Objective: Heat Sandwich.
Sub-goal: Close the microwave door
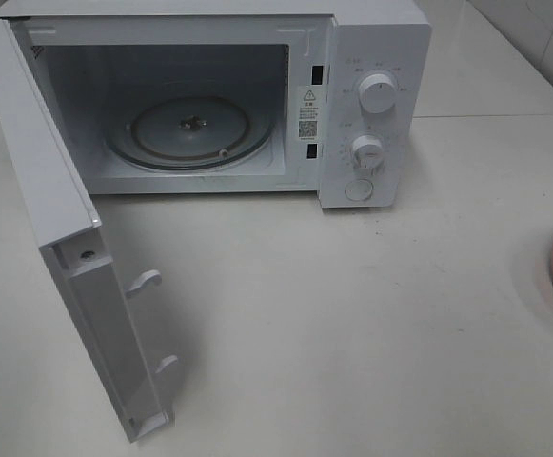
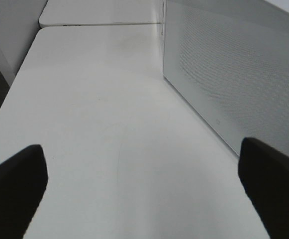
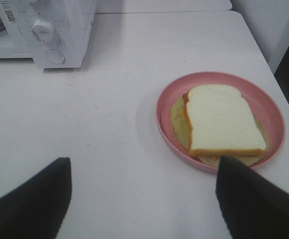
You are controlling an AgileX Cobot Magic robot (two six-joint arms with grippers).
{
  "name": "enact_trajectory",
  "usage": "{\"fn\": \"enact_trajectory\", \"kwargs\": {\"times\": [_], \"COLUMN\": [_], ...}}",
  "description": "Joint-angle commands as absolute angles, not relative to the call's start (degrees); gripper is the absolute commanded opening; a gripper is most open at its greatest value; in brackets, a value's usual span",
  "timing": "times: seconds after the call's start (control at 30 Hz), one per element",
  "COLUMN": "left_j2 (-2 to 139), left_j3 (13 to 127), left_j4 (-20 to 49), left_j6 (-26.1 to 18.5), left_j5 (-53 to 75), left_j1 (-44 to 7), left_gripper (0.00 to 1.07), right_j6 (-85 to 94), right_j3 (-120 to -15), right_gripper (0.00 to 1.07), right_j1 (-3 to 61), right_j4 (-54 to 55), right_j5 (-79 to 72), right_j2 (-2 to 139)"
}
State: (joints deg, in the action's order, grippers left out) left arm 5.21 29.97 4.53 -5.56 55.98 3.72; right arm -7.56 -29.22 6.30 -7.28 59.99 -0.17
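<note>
A white microwave [image 1: 257,95] is seen at the back of the white tabletop [image 1: 352,314], its door [image 1: 67,238] swung wide open toward the left. Inside, a glass turntable [image 1: 188,130] lies bare. Two knobs [image 1: 378,93] and a round button [image 1: 358,189] are set on the panel at the microwave's right.

The sandwich [image 3: 223,120] is found on a pink plate [image 3: 166,99], well to the right of the microwave; only the plate's rim is caught at the right edge of the high view. A pale slice of bread with a browned crust lies on top, and yellowish-green filling is visible beneath it at the edges.

The right pincer [image 3: 144,199] is held wide, nothing between its dark fingers [image 3: 253,199], and is placed above the tabletop just short of the plate. The left pincer [image 2: 144,189] is likewise held wide and grips nothing; it is placed over bare tabletop, with the outer face of the open door just beside one finger. Neither arm can be seen in the high view.
</note>
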Motion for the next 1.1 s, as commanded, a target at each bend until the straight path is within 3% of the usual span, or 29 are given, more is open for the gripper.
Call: {"fn": "enact_trajectory", "kwargs": {"times": [0.03, 0.13, 0.17, 0.23, 0.3, 0.33, 0.4, 0.47, 0.5, 0.57, 1.1], "left_j2": [8.9, 11.2, 13.7, 14.7, 18.4, 18.4, 20.7, 24.2, 24.2, 27.4, 38.7], "left_j3": [30.3, 30.3, 30.3, 30.3, 30.3, 30.3, 30.0, 28.9, 28.9, 27.0, 11.7], "left_j4": [5.6, 5.8, 5.8, 5.7, 5.6, 5.6, 5.7, 6.1, 6.1, 6.2, 5.7], "left_j6": [-5.6, -5.6, -5.6, -5.6, -5.6, -5.6, -5.6, -5.6, -5.6, -5.7, -8.6], "left_j5": [52.8, 50.9, 48.5, 47.3, 44.3, 44.3, 42.3, 38.7, 38.7, 34.4, -5.5], "left_j1": [3.9, 3.9, 3.9, 3.9, 3.9, 3.9, 3.9, 3.9, 3.9, 3.9, 3.7], "left_gripper": [0.94, 0.85, 0.72, 0.66, 0.47, 0.47, 0.35, 0.14, 0.14, 0.00, 0.00], "right_j6": [-6.8, -6.8, -6.8, -6.8, -6.8, -6.8, -6.8, -6.8, -6.8, -6.8, -6.8], "right_j3": [-29.0, -29.0, -29.0, -29.0, -29.0, -29.0, -29.0, -29.0, -29.0, -29.0, -29.0], "right_gripper": [0.76, 0.76, 0.76, 0.76, 0.76, 0.76, 0.76, 0.76, 0.76, 0.76, 0.76], "right_j1": [6.0, 6.0, 6.0, 6.0, 6.0, 6.0, 6.0, 6.0, 6.0, 6.0, 6.0], "right_j4": [-7.1, -7.1, -7.1, -7.1, -7.1, -7.1, -7.1, -7.1, -7.1, -7.1, -7.1], "right_j5": [59.6, 59.6, 59.6, 59.6, 59.6, 59.6, 59.6, 59.6, 59.6, 59.6, 59.6], "right_j2": [-1.8, -1.8, -1.8, -1.8, -1.8, -1.8, -1.8, -1.8, -1.8, -1.8, -1.8]}}
